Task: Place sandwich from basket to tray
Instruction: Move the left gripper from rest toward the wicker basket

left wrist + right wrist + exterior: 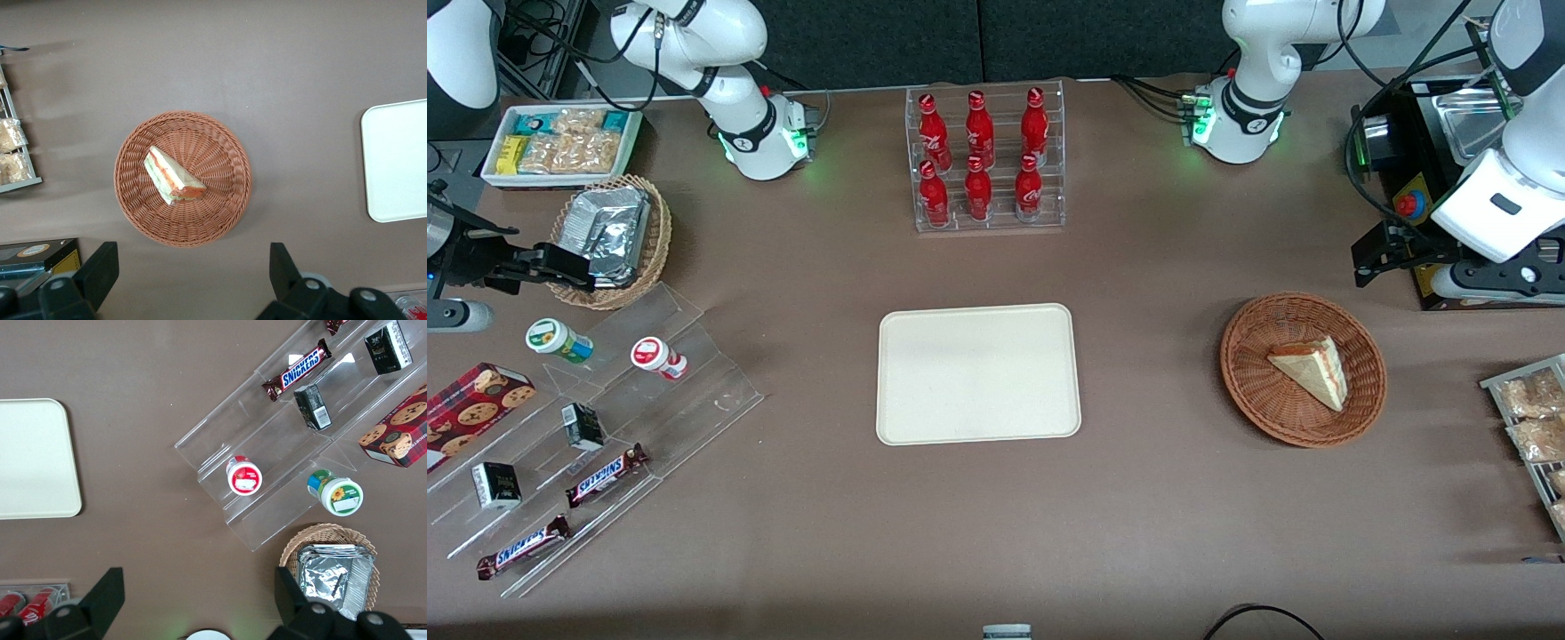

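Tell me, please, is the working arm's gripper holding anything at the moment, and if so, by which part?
Nothing is held. The gripper is open and empty above the table, and the sandwich lies untouched in the basket.

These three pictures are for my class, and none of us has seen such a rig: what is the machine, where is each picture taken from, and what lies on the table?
Two white robot arms stand at a brown table. One picture faces them; the other two come from cameras on their wrists. The working arm's tool, two dark fingers spread open, hangs above the round basket and holds nothing. The sandwich lies in that basket. The cream tray sits bare mid-table, with a rack of red bottles farther from the front camera. Snacks fill the parked arm's end.
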### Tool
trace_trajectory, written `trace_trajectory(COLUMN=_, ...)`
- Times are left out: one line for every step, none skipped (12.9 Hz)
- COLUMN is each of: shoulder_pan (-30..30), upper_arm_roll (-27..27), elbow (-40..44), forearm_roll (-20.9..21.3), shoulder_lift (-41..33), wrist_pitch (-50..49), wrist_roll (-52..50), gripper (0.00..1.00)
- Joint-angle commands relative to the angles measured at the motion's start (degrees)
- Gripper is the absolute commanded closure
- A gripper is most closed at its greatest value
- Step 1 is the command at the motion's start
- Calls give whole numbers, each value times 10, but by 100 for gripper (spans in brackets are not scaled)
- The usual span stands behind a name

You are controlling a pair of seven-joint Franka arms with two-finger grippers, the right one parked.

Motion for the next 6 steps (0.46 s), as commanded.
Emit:
trace_trajectory(shoulder_pan=2, upper_arm_roll=-4, elbow=19, forearm_roll=-5, shoulder_lift=5, wrist_pitch=-17, wrist_roll=-7, gripper=0)
trace_trajectory(shoulder_pan=2, upper_arm_roll=-4, elbow=24, forearm_roll=-5, shoulder_lift=7, wrist_pitch=-17, wrist_roll=-7, gripper=0)
trace_trajectory(shoulder_pan=5, upper_arm_roll=-3, elbow=26, forearm_roll=-5, shoulder_lift=7, wrist_pitch=-17, wrist_roll=-5, gripper=0)
trace_trajectory(shoulder_pan=6, upper_arm_roll=-3, elbow=26, forearm_roll=-5, shoulder_lift=8, wrist_pitch=-17, wrist_roll=-5, gripper=0)
trace_trajectory(shoulder_pan=8, upper_arm_roll=-1, elbow=19, forearm_roll=-5, shoulder_lift=6, wrist_pitch=-20, wrist_roll=-4, gripper=0)
trace_trajectory(shoulder_pan=9, upper_arm_roll=2, elbow=20, forearm_roll=-4, shoulder_lift=8, wrist_pitch=-32, wrist_roll=-6, gripper=0)
